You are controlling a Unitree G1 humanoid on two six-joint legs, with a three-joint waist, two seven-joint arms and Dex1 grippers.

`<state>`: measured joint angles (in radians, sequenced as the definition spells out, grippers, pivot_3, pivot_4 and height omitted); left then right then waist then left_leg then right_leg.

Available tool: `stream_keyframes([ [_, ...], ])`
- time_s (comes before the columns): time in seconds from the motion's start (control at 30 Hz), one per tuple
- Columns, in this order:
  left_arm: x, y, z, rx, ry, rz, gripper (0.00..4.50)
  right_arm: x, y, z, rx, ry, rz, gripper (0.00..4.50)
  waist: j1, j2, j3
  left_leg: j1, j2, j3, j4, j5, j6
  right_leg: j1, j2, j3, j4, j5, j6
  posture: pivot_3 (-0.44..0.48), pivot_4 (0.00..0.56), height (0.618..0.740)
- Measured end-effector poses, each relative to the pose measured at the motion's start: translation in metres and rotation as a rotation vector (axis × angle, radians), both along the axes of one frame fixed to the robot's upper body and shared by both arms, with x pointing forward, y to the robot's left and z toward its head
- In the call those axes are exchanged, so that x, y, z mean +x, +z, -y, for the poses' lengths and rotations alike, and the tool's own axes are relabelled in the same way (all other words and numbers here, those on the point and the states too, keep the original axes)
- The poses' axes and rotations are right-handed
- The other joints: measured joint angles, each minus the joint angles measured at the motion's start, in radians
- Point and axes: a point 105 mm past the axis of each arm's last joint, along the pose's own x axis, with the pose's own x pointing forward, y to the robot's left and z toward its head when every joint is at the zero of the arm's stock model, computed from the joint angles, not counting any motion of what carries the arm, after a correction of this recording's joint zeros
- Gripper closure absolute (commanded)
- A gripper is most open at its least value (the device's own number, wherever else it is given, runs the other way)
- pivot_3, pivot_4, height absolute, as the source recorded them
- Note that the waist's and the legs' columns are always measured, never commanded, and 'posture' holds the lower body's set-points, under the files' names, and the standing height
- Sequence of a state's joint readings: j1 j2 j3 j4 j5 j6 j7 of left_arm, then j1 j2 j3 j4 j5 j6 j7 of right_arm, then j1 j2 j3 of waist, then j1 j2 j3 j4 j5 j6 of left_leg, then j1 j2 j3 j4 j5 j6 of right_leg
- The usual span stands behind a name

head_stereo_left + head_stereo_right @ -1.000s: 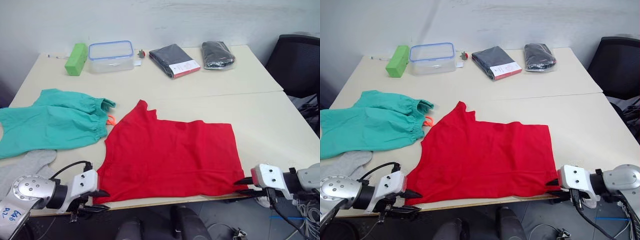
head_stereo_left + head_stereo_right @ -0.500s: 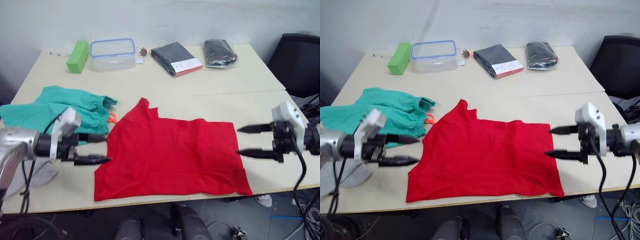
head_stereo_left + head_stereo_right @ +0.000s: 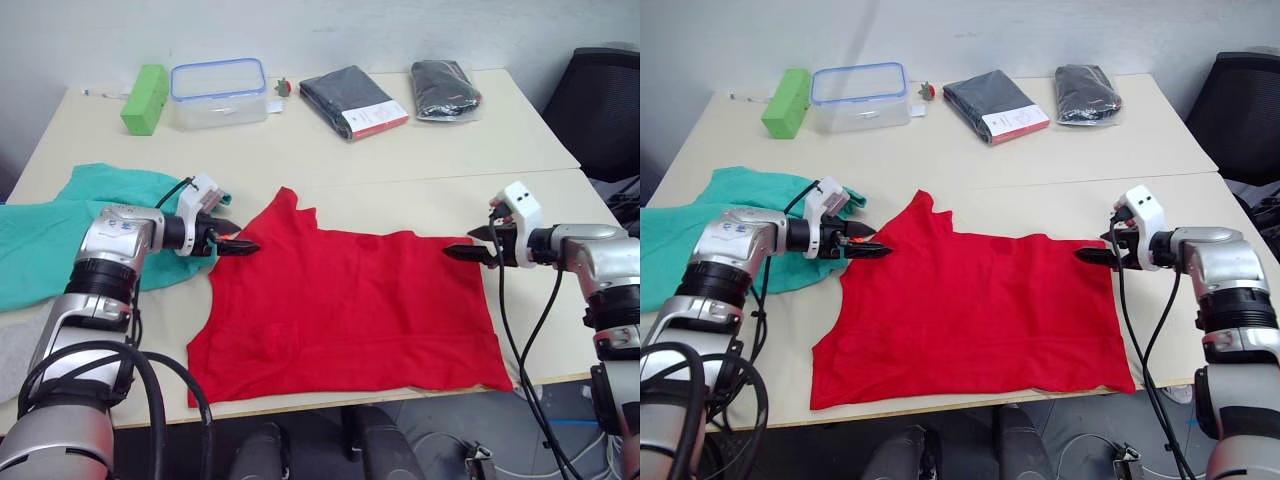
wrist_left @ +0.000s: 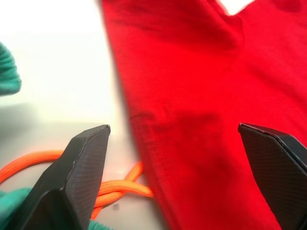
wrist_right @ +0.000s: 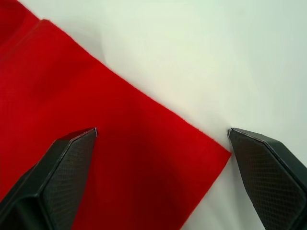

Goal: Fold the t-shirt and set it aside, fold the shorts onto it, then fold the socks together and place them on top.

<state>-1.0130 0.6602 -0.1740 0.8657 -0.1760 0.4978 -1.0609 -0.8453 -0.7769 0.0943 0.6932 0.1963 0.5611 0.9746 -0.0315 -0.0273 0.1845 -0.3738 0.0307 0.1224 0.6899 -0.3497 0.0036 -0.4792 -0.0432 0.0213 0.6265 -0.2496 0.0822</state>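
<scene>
The bright red cotton t-shirt point(image 3: 345, 305) lies flat on the beige surface point(image 3: 400, 170); left tool point(image 3: 238, 247) gapes over its far left edge, right tool point(image 3: 1092, 256) gapes at the far right corner (probably lining up a fold pinch); neither grips fabric yet.

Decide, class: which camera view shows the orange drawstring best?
The left wrist view: the orange drawstring loops large between the left gripper's open fingers, beside the red t-shirt. The head views hide nearly all of it behind that gripper; the right wrist view faces the t-shirt's far corner.
</scene>
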Motion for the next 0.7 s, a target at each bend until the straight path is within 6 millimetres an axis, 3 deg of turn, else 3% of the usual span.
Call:
stream_keyframes([
  [0.1, 0.003, -0.005, 0.000, 0.018, 0.000, 0.010, 0.00, 0.005, -0.004, 0.001, -0.023, -0.019, -0.002, 0.03, 0.000, 0.000, 0.000, 0.002, 0.000, 0.000, 0.006, 0.000, 0.001, 0.003, 0.000, 0.001, 0.001, 0.003, -0.001, 0.000, 0.150, 0.740],
  [0.2, 0.004, -0.008, 0.000, 0.026, -0.003, 0.012, 0.59, 0.006, -0.006, 0.000, -0.061, -0.010, 0.001, 0.63, 0.000, 0.000, 0.000, 0.004, 0.000, -0.001, 0.008, 0.000, 0.003, 0.006, 0.000, 0.002, 0.002, 0.006, 0.000, 0.000, 0.150, 0.740],
  [0.57, -0.002, -0.012, -0.001, 0.022, -0.039, -0.021, 4.12, 0.001, -0.009, -0.007, -0.042, 0.058, -0.017, 4.45, -0.003, 0.000, 0.000, 0.004, 0.000, -0.002, 0.008, 0.001, 0.004, 0.005, 0.001, 0.006, 0.002, 0.008, 0.001, 0.000, 0.150, 0.740],
  [0.63, -0.002, -0.011, -0.001, 0.015, -0.038, -0.018, 4.46, 0.000, -0.009, -0.008, -0.039, 0.065, -0.015, 4.50, -0.003, 0.000, 0.000, 0.004, 0.000, -0.002, 0.009, 0.001, 0.005, 0.005, 0.001, 0.008, 0.001, 0.009, 0.002, 0.000, 0.150, 0.740],
  [0.7, -0.002, -0.010, -0.001, 0.003, -0.041, -0.016, 4.46, 0.000, -0.009, -0.007, -0.032, 0.061, -0.014, 4.50, -0.003, 0.000, 0.000, 0.004, -0.001, -0.002, 0.009, 0.001, 0.006, 0.005, 0.001, 0.008, 0.001, 0.009, 0.002, 0.000, 0.150, 0.740],
])
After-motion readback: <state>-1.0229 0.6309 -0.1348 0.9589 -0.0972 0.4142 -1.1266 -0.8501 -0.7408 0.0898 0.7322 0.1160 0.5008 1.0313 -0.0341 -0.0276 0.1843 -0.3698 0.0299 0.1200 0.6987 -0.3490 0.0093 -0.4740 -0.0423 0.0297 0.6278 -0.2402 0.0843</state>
